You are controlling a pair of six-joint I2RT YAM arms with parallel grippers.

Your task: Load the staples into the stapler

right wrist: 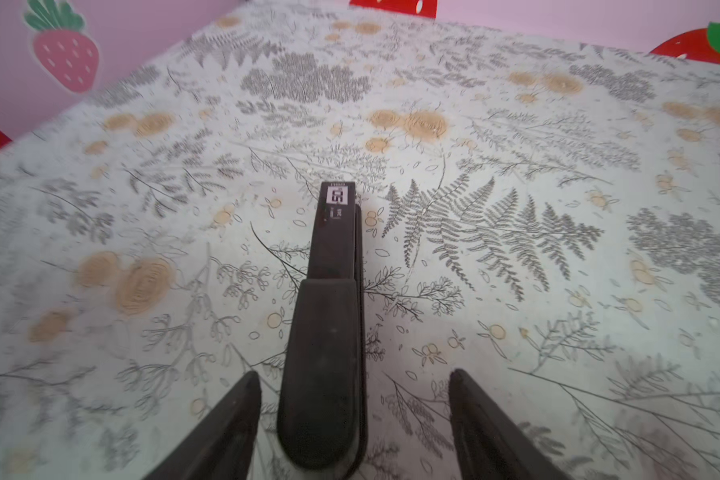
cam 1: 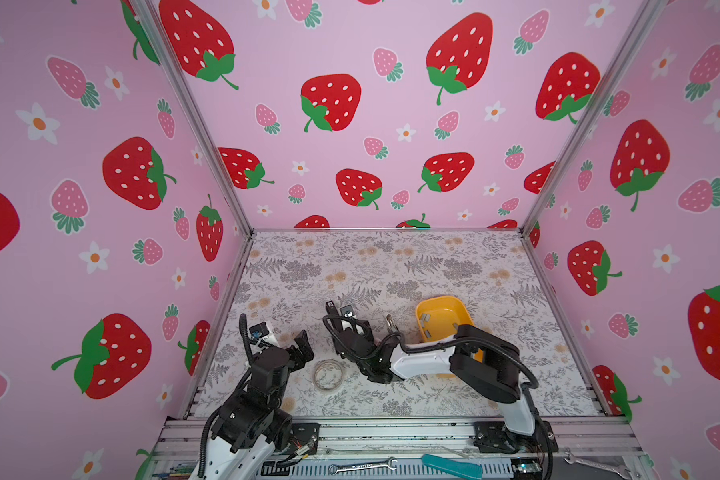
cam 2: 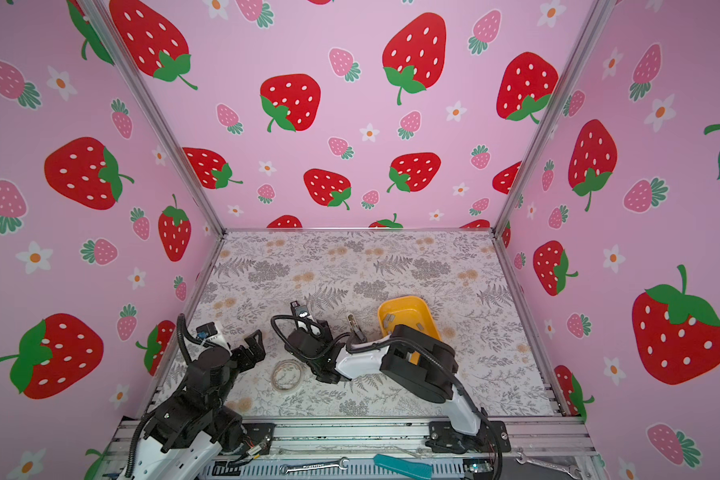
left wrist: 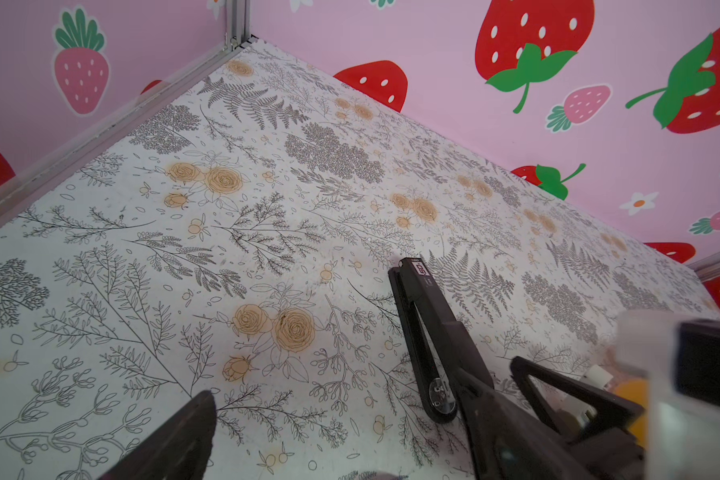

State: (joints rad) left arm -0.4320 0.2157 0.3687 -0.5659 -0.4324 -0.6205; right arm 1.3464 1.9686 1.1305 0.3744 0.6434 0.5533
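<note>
Black stapler [right wrist: 333, 249] lying between the spread fingers of the right tool [right wrist: 352, 374]; staples not yet loaded.

From left: the left tool [cam 1: 306, 348] hangs wide open and empty over the floral tabletop [cam 1: 391, 266], with a clear ring [cam 1: 328, 374] just to its right. Next, the right tool is open astride the stapler's front end, with a gap showing on each side, so nothing is gripped. To the right of that tool, partly hidden by its arm, a yellow tray [cam 1: 437, 300] holds the staples [cam 1: 424, 319], grey strips on its floor. Probable faults: an off-centre closing would push or twist the loose stapler along the tabletop. The thin, flat strips may slip or snap when pinched against the tray floor, and the tray wall may foul a finger.
</note>
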